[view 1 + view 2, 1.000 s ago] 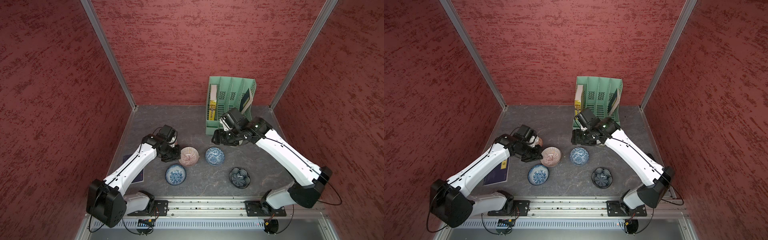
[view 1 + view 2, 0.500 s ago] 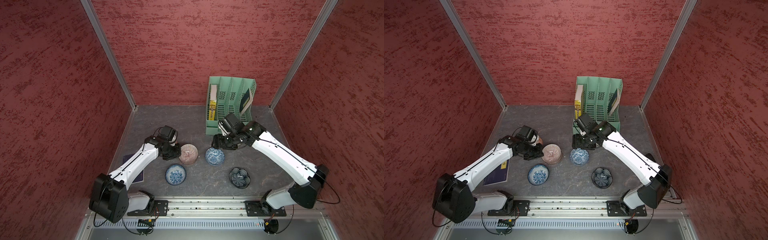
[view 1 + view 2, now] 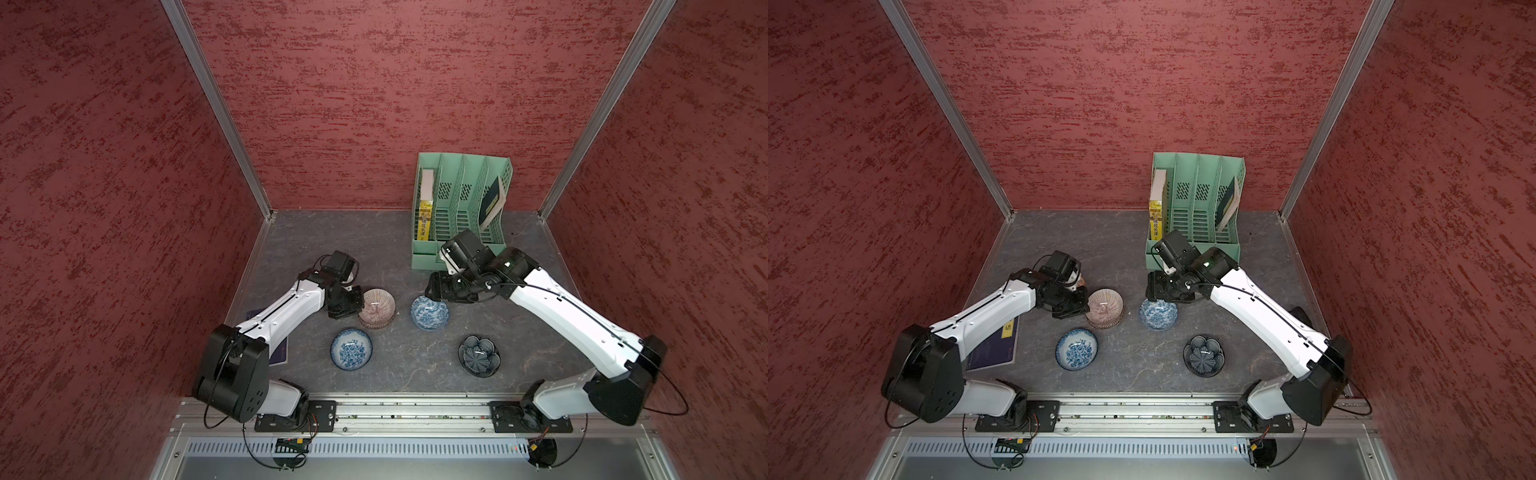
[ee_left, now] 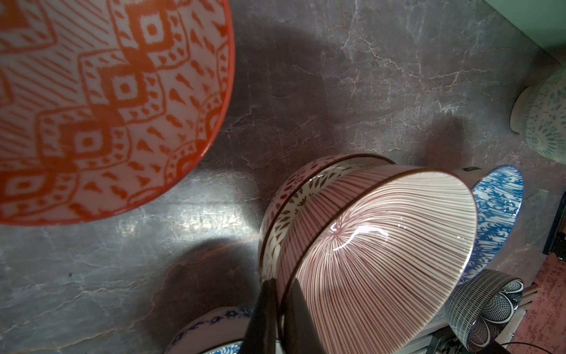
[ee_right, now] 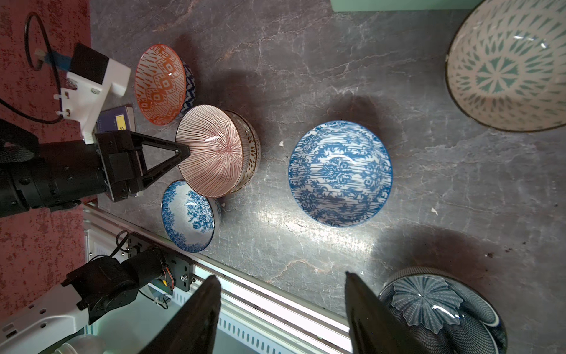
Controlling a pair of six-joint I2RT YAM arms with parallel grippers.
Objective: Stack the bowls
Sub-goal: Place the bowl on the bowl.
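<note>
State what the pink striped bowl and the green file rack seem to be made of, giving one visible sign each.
Pink striped bowl: likely glazed ceramic; bright glossy highlight inside.
Green file rack: probably matte moulded plastic; thin slotted walls, no glare.

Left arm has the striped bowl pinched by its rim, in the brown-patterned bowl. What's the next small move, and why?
Probably ease the left gripper down a little before letting go. It is shut on the rim of the pinkish striped bowl, which sits tilted inside the cream lattice bowl rather than level with it. Lowering should seat it flat, so that opening the jaws does not let it drop or rock.
</note>
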